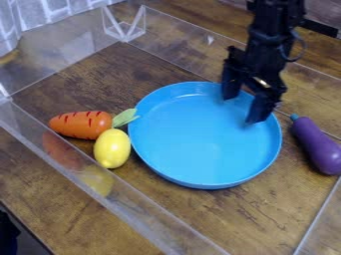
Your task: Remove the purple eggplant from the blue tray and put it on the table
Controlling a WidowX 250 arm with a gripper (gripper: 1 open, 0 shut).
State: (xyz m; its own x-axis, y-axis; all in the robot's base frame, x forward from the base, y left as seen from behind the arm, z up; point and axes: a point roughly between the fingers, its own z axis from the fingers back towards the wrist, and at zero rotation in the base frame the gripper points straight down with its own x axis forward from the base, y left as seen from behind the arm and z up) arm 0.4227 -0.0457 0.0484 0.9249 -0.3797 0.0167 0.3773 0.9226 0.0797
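The purple eggplant (317, 144) lies on the dark wooden table (253, 214), just right of the blue tray (200, 139) and outside its rim. Nothing lies in the tray. My gripper (246, 98) points down over the tray's right rear part, left of the eggplant. It is open, with nothing between its black fingers (260, 108).
An orange carrot (83, 124) and a yellow lemon (112, 148) lie on the table left of the tray. Clear plastic walls (54, 45) edge the table at the left, back and front.
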